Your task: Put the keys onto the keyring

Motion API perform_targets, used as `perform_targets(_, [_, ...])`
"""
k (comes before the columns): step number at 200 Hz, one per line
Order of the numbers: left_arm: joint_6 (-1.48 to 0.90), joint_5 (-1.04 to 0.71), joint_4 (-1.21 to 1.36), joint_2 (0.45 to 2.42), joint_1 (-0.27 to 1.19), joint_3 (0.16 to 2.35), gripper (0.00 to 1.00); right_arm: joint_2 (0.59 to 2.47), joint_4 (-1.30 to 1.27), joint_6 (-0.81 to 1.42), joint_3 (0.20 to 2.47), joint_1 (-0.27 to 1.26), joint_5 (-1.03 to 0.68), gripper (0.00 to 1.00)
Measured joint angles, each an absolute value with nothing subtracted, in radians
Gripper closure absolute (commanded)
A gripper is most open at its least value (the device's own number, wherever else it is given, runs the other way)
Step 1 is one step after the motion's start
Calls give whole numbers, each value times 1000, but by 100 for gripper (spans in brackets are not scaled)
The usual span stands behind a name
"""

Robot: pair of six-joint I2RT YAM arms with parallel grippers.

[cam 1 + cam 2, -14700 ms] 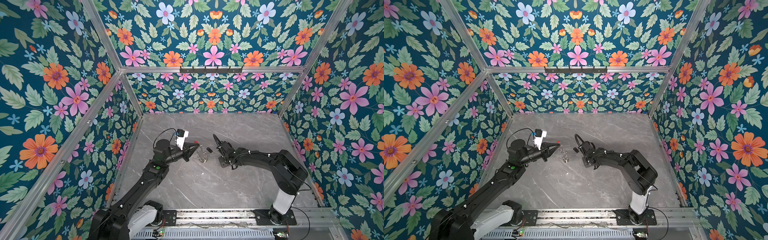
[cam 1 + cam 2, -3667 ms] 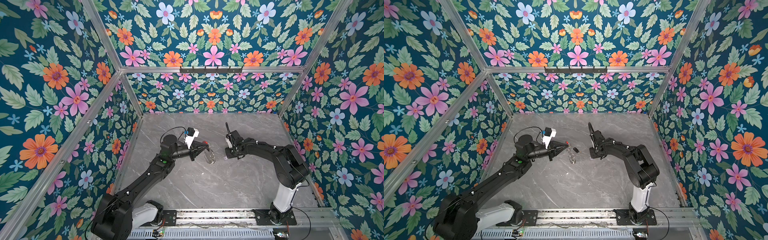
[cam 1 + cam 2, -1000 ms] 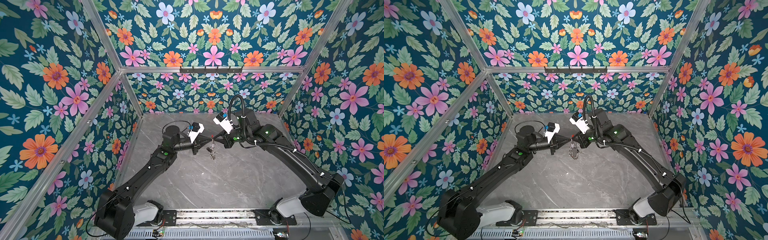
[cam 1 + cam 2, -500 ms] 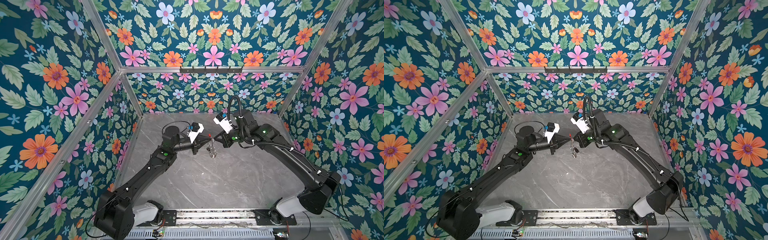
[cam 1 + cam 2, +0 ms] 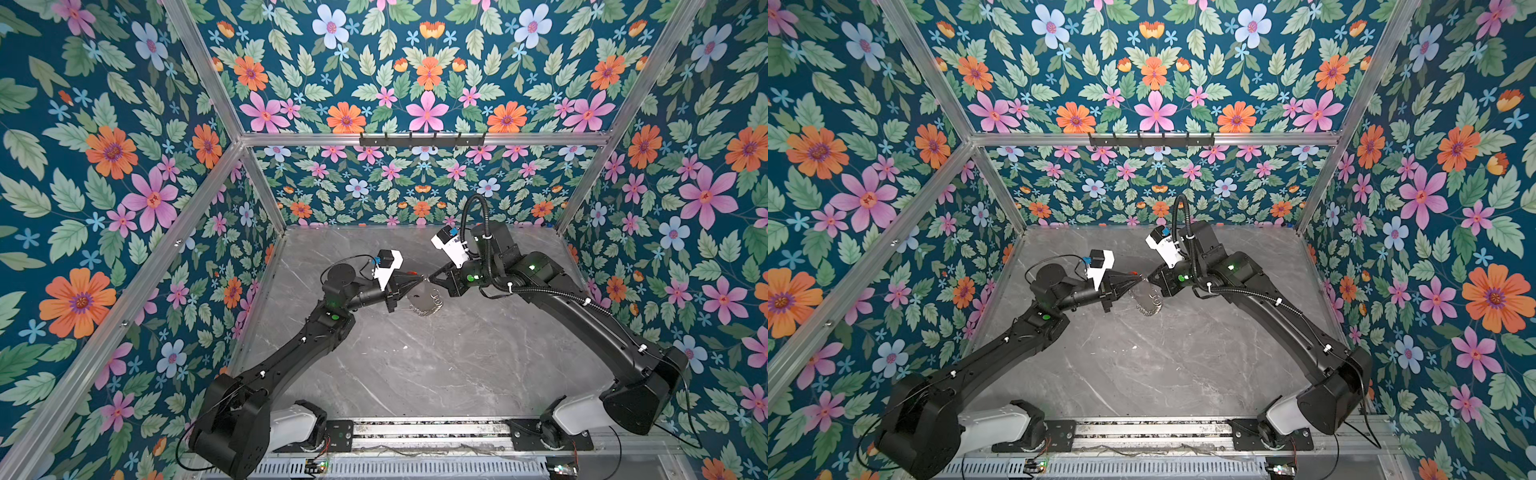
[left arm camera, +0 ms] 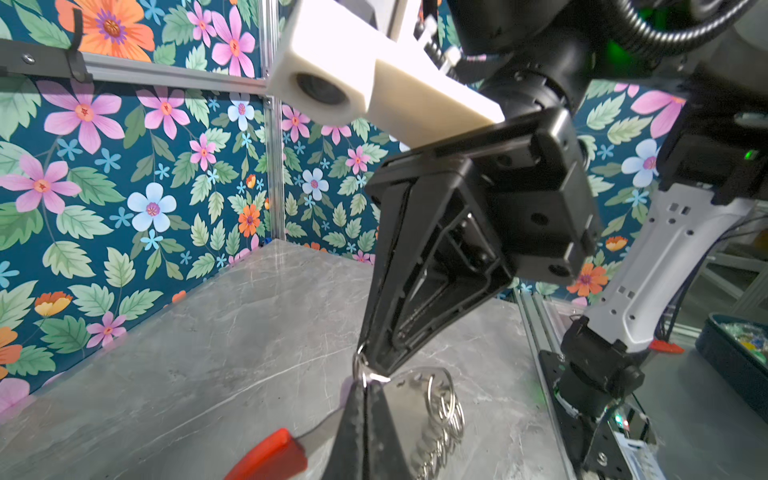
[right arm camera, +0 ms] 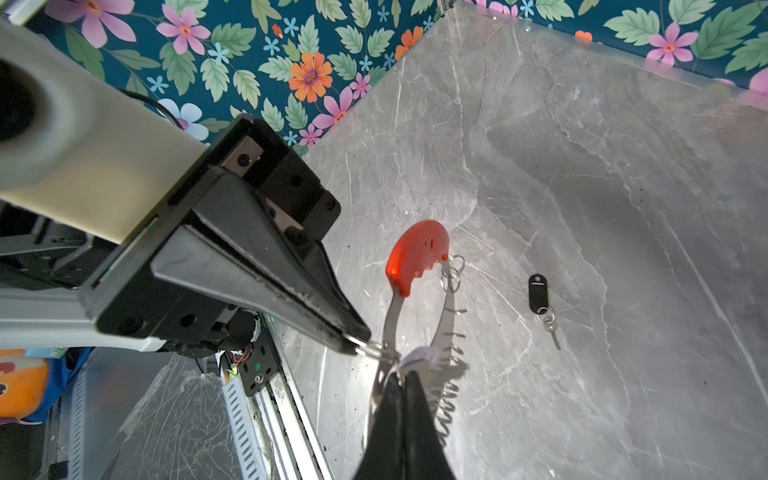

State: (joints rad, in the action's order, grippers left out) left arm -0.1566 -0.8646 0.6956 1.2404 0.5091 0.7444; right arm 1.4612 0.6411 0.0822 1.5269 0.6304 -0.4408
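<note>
- The left pincer (image 5: 420,280) and the right pincer (image 5: 432,279) meet tip to tip above the middle of the grey marble surface (image 5: 415,374), a little toward its far side; both top views show this.
- The left pincer is closed tight. In the left wrist view its fingers (image 6: 365,415) clamp the thin metal band of the keyring (image 7: 390,316).
- The keyring is lifted clear of the surface and hangs from that grip, just below the two tips.
- Its red curved section (image 7: 417,253) sits on the far side of the left pincer in the top views.
- The small silver rings (image 6: 446,409) are spread in a row along the hoop away from the grip and dangle low.
- The right pincer is also fully closed. In the right wrist view it pinches the lilac tag (image 7: 419,357), of which only a pale edge shows at its tip.
- The lilac tag is pressed right against the keyring's band, just beside the left pincer's tip. Whether its tiny ring is threaded onto the hoop cannot be told.
- The black tag (image 7: 538,293) lies flat on the surface with its own tiny ring attached, apart from both pincers and to the right of the hanging keyring in the right wrist view.
- The black tag cannot be made out in the top views.
</note>
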Motion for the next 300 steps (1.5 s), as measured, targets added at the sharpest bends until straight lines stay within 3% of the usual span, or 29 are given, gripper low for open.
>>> perform_targets(26, [-226,-864,839,1271,509,726,100,1443,617,112,1504,624,-445,62])
perform_targets(36, [-241,-863,897,1280,509,723,100,1435,617,120,1499,619,-445,54])
perform_targets(75, [-292,-873,1019,1318,509,729,100,1373,606,133,1492,553,-451,47])
perform_targets(203, [-576,-918,1228,1431,508,797,100,1384,429,128,1491,530,-644,60])
perform_targets(230, [-603,-921,1249,1438,508,803,100,1395,411,131,1491,530,-665,74])
perform_targets(282, [-651,-920,1279,1451,508,805,100,1404,379,149,1481,530,-705,85])
perform_targets(300, [-658,-917,1286,1456,507,805,100,1402,371,150,1475,530,-707,94])
